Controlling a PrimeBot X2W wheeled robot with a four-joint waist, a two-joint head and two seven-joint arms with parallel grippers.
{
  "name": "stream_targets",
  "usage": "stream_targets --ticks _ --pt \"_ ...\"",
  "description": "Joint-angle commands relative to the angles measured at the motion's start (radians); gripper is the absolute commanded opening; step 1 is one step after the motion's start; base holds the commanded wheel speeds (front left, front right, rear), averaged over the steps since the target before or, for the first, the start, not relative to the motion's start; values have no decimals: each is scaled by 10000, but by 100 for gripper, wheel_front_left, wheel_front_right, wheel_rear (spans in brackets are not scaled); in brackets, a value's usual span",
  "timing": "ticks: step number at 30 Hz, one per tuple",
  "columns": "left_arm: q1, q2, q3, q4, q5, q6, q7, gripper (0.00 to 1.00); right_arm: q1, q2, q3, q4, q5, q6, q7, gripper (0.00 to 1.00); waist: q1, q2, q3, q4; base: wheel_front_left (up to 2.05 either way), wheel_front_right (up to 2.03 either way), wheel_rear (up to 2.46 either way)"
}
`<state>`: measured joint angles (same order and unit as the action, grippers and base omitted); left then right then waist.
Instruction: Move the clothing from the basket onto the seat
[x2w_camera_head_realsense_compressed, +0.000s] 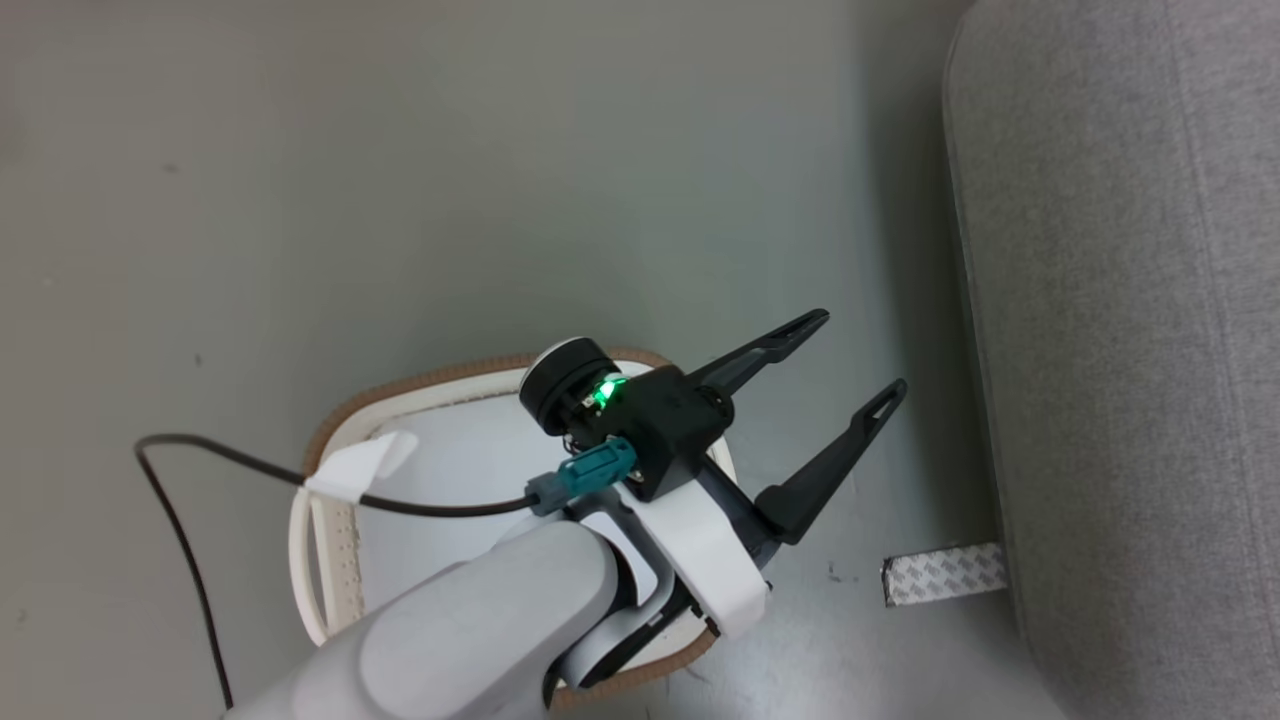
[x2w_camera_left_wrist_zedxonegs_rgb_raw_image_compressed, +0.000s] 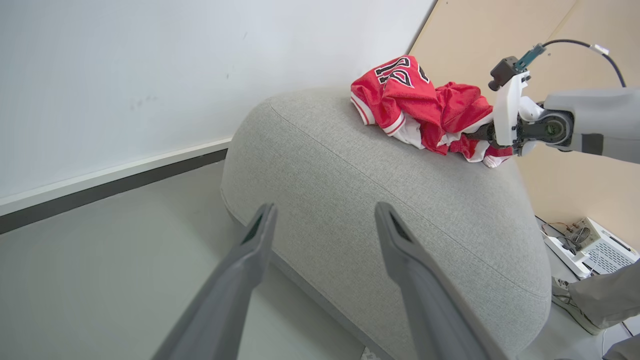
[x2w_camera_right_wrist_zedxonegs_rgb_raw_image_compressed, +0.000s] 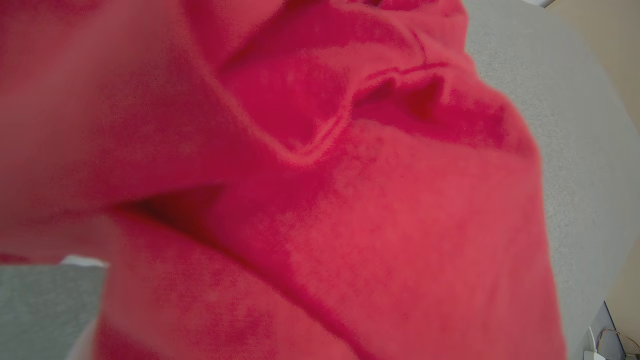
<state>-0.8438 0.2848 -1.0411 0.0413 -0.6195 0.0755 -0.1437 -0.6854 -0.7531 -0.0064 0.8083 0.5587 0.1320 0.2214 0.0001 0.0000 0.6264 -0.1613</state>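
This looks like a robotics test room, not a home. It has a bare grey floor (x2w_camera_head_realsense_compressed: 400, 200), a blank white wall (x2w_camera_left_wrist_zedxonegs_rgb_raw_image_compressed: 150, 75) with a dark skirting strip (x2w_camera_left_wrist_zedxonegs_rgb_raw_image_compressed: 100, 192), and a beige partition (x2w_camera_left_wrist_zedxonegs_rgb_raw_image_compressed: 575, 170). A strip of tape (x2w_camera_head_realsense_compressed: 945, 573) is stuck down beside the grey seat (x2w_camera_left_wrist_zedxonegs_rgb_raw_image_compressed: 375, 200), and a white electronics box (x2w_camera_left_wrist_zedxonegs_rgb_raw_image_compressed: 600, 247) trails loose wires.

clothing (x2w_camera_left_wrist_zedxonegs_rgb_raw_image_compressed: 425, 102): red, marked with white panels, striped trim and black white-edged numerals
basket (x2w_camera_head_realsense_compressed: 420, 385): cream-white, banded in brown at the rim
seat (x2w_camera_left_wrist_zedxonegs_rgb_raw_image_compressed: 380, 200): light grey, plain
floor (x2w_camera_head_realsense_compressed: 400, 150): pale grey
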Motion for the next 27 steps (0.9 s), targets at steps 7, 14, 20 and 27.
stream_targets --ticks 7,14,20,27 --pt "574 72 107 418 -243 100 -511 100 676 -258 835 -501 294 -26 623 100 -1 0 -1408 -48 0 0 0" --pt "1454 283 252 481 -688 249 -777 100 1666 -666 1292 -2119 300 -26 1500 100 -1 0 -2657 -310 0 0 0" --pt "2236 415 546 334 -1007 498 -1011 100 2438 -853 842 -4807 -96 -26 2116 100 -1 0 -3851 -393 0 0 0" --pt "2945 583 1017 99 -1204 768 -1140 100 2846 -360 564 -7468 -629 -26 2255 100 -1 0 -4883 -36 0 0 0"
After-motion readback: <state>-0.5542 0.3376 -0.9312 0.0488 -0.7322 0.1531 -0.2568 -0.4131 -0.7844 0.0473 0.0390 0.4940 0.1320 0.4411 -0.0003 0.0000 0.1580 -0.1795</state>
